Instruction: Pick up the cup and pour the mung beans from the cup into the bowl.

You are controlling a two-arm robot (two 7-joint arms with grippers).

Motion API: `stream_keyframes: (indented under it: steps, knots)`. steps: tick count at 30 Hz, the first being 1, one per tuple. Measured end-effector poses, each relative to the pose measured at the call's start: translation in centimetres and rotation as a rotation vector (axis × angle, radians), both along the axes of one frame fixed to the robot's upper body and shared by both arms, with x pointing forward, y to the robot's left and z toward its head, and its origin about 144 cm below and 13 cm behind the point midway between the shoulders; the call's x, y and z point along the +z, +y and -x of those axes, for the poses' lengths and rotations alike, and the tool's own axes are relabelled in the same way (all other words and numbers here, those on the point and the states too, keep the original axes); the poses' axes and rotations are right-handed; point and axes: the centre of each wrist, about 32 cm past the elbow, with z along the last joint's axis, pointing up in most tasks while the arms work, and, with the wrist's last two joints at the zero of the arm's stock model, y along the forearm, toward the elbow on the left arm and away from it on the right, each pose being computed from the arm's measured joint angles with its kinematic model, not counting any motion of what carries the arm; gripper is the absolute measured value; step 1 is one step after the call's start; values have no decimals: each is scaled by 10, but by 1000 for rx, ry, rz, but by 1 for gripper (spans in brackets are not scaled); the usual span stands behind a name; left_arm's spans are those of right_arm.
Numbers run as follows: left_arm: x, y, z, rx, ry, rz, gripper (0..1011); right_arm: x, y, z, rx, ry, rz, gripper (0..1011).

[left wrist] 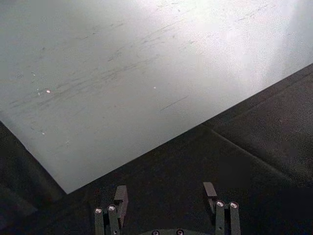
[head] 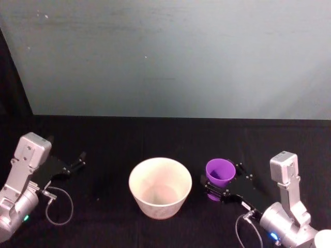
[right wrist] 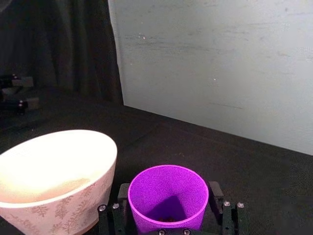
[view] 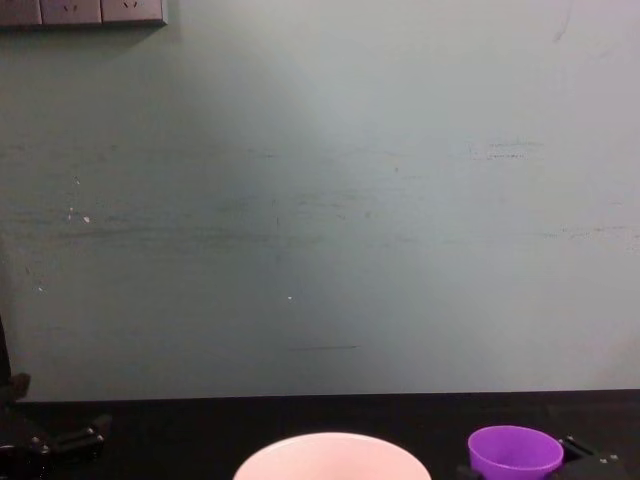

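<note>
The purple cup (head: 220, 172) stands just right of the pale bowl (head: 160, 204) on the black table. My right gripper (head: 225, 184) reaches in from the right and is open around the cup, one finger on each side. In the right wrist view the cup (right wrist: 168, 196) sits between the fingers (right wrist: 123, 192), with the bowl (right wrist: 58, 205) close beside it. A few small dark specks lie at the cup's bottom; I cannot make them out. The chest view has the cup (view: 515, 452) and the bowl's rim (view: 330, 445) at its lower edge. My left gripper (head: 77, 161) is parked open at the far left.
A grey-green wall panel (head: 170, 57) stands along the back of the black table (head: 114, 139). Loose cable (head: 59, 206) loops beside my left arm. The left gripper (left wrist: 165, 196) faces bare black cloth and the panel.
</note>
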Motion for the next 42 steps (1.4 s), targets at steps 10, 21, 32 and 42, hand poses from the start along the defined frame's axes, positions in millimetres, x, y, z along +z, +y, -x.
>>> stream_keyframes:
  steps: [10, 21, 32, 42]
  knots:
    - [0, 0, 0, 0, 0, 0, 1000, 0, 2, -1, 1, -9, 5, 1004]
    - [0, 0, 0, 0, 0, 0, 1000, 0, 2, -1, 1, -9, 2, 1004]
    - [0, 0, 0, 0, 0, 0, 1000, 1, 1, -1, 1, -8, 2, 776]
    - [0, 0, 0, 0, 0, 0, 1000, 1, 1, 0, 0, -8, 3, 739]
